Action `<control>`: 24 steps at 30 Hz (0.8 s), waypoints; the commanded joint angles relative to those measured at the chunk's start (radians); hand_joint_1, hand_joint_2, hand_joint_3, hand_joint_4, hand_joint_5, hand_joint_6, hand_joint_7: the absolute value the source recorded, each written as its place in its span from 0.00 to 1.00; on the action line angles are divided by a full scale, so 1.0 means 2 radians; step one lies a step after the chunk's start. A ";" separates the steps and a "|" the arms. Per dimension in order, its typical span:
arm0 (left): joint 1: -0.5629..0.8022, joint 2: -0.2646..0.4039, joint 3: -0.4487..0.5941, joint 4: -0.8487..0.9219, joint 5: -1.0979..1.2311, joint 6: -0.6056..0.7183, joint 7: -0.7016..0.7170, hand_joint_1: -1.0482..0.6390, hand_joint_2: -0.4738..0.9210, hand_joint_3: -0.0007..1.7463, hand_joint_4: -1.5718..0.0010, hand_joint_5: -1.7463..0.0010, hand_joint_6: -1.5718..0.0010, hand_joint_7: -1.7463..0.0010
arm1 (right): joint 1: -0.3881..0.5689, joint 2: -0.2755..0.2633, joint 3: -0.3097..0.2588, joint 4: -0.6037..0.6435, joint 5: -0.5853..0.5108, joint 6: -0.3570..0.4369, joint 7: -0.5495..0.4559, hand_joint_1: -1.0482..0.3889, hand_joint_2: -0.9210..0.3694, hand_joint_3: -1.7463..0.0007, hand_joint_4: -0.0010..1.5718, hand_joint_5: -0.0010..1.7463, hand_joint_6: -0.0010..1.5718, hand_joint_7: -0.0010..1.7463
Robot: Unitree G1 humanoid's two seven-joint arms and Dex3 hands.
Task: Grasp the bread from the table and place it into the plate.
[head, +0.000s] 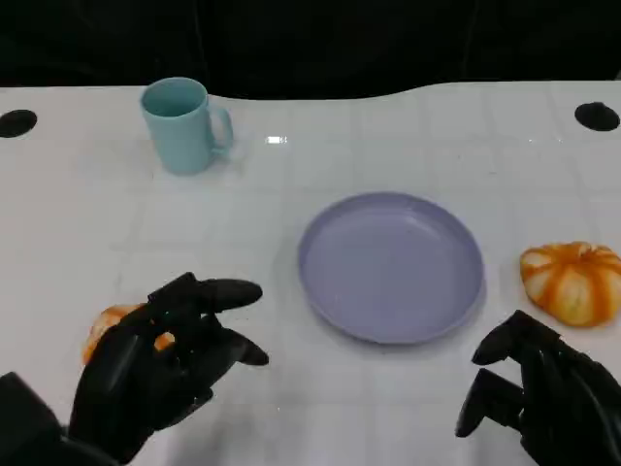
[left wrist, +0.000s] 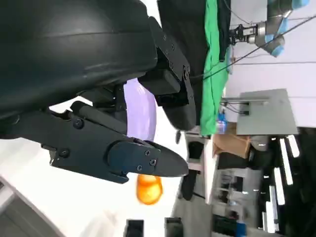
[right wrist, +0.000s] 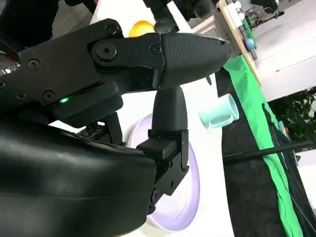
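The bread (head: 105, 323) is a small orange-brown piece at the table's near left, mostly hidden by my left hand (head: 167, 357). That hand hovers over it with fingers spread toward the plate, and I cannot tell if it touches the bread. The lilac plate (head: 390, 264) sits empty in the middle. My right hand (head: 541, 390) is at the near right, short of the plate, fingers apart and holding nothing. In the right wrist view the bread (right wrist: 142, 27) shows beyond the fingers (right wrist: 187, 52), with the plate (right wrist: 190, 197) below them. The left wrist view shows the plate (left wrist: 141, 111) past the left hand's fingers (left wrist: 143, 160).
A round orange pumpkin-like object with pale stripes (head: 572, 282) lies right of the plate, also seen as the orange object (left wrist: 148, 189) in the left wrist view. A light blue mug (head: 181, 125) stands at the back left. Black holes (head: 16, 122) mark the table's far corners.
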 commanded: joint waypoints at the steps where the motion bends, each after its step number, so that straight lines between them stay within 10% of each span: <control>1: -0.001 0.038 -0.003 -0.037 0.062 -0.010 0.026 0.31 1.00 0.02 0.75 0.49 0.62 0.92 | 0.001 -0.004 -0.003 -0.004 0.005 0.001 0.001 0.36 0.00 0.75 0.39 1.00 0.27 0.96; 24: -0.003 0.188 -0.027 -0.150 0.372 0.016 0.090 0.32 0.96 0.00 0.92 0.82 0.80 1.00 | 0.002 -0.004 -0.002 -0.004 0.001 -0.001 -0.001 0.36 0.00 0.75 0.38 1.00 0.26 0.96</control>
